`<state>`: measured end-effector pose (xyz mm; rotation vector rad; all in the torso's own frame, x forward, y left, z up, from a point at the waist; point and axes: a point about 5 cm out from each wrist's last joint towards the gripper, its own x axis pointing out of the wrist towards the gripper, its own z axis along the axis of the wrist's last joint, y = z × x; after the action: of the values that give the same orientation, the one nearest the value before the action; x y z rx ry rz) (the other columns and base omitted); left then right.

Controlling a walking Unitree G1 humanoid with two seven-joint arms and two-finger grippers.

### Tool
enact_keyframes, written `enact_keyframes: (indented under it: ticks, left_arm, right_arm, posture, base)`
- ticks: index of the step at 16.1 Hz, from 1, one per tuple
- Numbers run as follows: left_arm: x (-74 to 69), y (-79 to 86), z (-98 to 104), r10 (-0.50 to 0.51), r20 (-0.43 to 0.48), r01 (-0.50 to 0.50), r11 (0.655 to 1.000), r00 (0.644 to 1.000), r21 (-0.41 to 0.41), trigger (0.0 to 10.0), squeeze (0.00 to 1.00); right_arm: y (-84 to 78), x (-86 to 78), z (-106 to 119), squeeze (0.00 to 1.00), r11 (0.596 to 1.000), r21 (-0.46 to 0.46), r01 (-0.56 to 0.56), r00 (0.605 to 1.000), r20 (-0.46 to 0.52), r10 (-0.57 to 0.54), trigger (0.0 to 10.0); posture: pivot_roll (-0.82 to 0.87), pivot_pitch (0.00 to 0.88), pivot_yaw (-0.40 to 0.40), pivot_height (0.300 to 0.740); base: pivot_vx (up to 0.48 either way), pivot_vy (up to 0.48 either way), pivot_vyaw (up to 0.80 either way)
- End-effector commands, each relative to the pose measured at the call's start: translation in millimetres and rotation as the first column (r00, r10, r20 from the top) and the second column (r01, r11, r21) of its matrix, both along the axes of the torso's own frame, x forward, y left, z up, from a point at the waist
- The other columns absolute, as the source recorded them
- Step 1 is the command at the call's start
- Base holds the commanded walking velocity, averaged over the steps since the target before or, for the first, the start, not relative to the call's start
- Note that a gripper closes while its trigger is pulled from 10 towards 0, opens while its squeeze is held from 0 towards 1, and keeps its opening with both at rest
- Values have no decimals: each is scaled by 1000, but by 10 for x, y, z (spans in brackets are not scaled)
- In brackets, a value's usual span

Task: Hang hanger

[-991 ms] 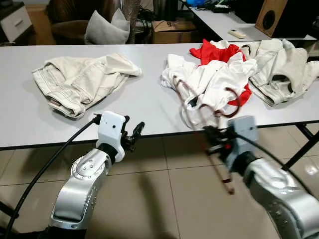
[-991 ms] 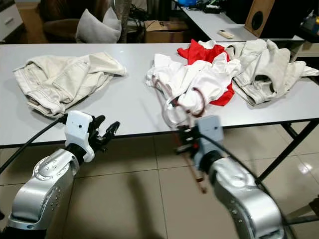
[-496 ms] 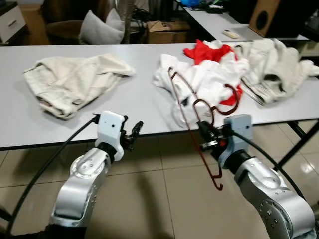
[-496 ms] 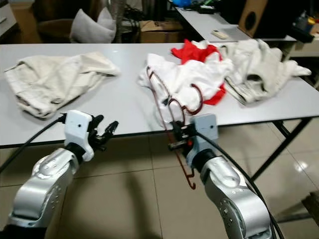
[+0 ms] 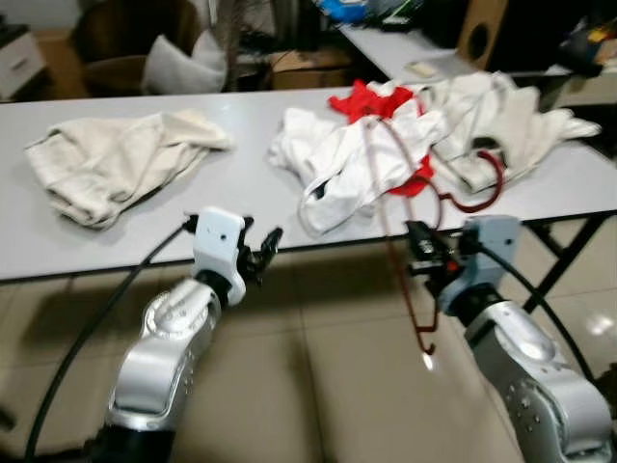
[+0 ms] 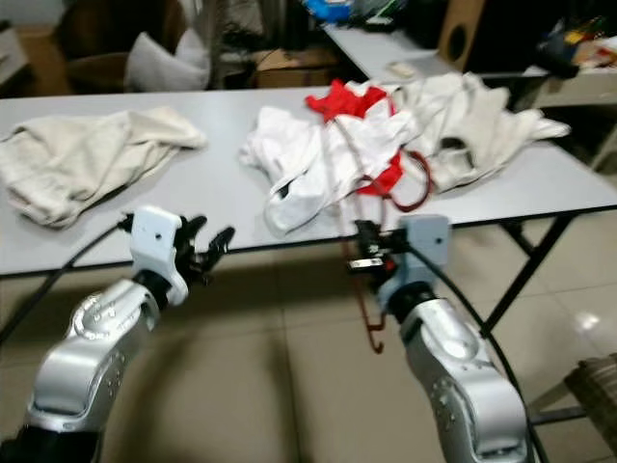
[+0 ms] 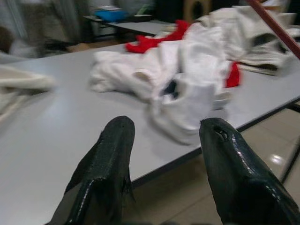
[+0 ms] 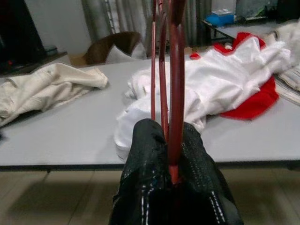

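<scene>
**Dark red hanger pinched in the right claw, off the counter's near edge**

Dark red wire, the hanger (image 5: 405,207) stands nearly upright before the grey counter (image 5: 193,207), its hook curling beside the white and red clothes (image 5: 352,159), its lower end hanging over the tiled floor (image 5: 318,386); the right claw (image 5: 421,258) has its black fingers (image 8: 154,178) pressed together on the hanger's rods, which rise straight out from between them; the left claw (image 5: 265,249) hovers at the counter's near edge, fingers (image 7: 105,159) spread well apart and gripping nothing; beige trousers (image 5: 106,159) lie at the counter's left, a cream garment (image 5: 501,111) at its right.
</scene>
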<state>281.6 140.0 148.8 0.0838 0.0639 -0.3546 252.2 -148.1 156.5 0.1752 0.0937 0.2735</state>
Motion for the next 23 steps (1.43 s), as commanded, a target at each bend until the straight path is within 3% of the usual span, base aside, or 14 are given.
enact_keyframes:
  ticks: [1,5,9,14,19,21,23]
  left_arm:
    - [21,59,-9,33,-4,-33,999,999,11,10000,0]
    - [41,103,-5,50,-2,-50,999,999,-14,10000,0]
    - [71,141,1,61,-2,-61,998,998,-20,10000,0]
    - [117,241,18,87,6,-87,996,996,-8,10000,0]
    - [116,245,2,95,-13,-95,995,995,-27,10000,8]
    - [131,272,-9,115,-23,-116,993,993,-39,10000,333]
    - [124,277,-5,113,-17,-113,993,993,-37,10000,353]
  right_arm:
    - [39,15,34,0,1000,2,-18,1000,13,18,10000]
    - [107,-31,-53,0,995,-59,-75,997,-1,75,10000]
    - [42,20,-48,0,996,-91,20,999,49,-16,10000]
    - [8,12,-85,0,998,-46,38,999,10,-38,10000]
    - [35,28,-53,0,999,-41,2,1000,26,-1,10000]
    - [59,26,-55,0,999,-45,-29,999,20,29,10000]
    - [61,21,-55,0,998,-47,-34,999,21,35,10000]
  posture:
    - [-170,0,-1,740]
    - [-172,0,5,740]
    - [-179,0,10,740]
    - [-189,0,13,740]
    - [-187,0,12,740]
    - [-187,0,12,740]
    - [-189,0,7,740]
  base:
    - [0,0,0]
    - [0,0,0]
    - [0,0,-600]
    - [0,0,-738]
    - [266,0,0]
    - [287,0,0]
    - [308,0,0]
